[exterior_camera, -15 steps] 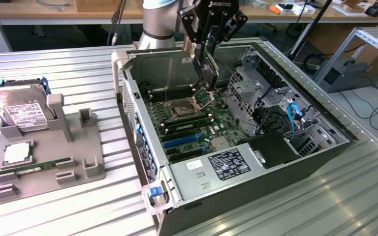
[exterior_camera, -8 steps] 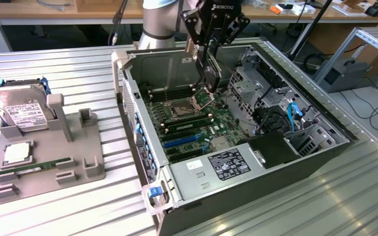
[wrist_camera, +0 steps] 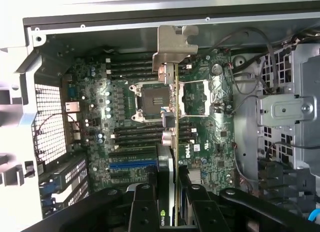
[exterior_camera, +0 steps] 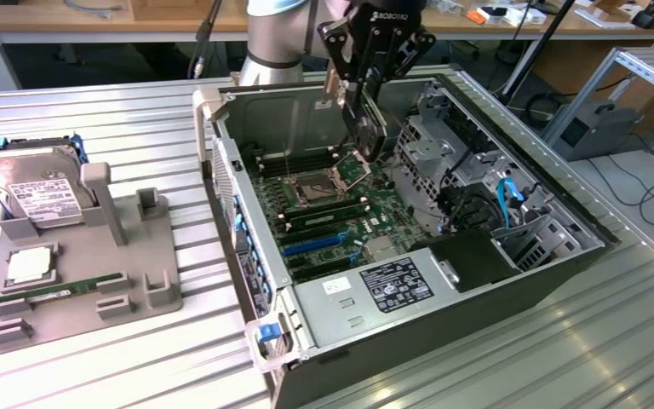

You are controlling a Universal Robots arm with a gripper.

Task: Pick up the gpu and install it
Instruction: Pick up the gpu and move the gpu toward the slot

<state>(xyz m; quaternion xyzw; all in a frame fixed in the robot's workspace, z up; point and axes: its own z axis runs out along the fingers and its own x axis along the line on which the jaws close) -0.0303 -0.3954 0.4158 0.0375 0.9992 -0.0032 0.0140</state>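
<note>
Fingers (wrist_camera: 143,208) grip the gpu (wrist_camera: 171,47) above the motherboard (wrist_camera: 125,94).

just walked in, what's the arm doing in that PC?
The arm's hand grips the gpu and holds it on edge inside the open case, over the motherboard near the CPU socket. The card does not look seated in any slot yet. On the exterior view's left, a hard drive and a RAM stick sit on the grey tray.
</note>
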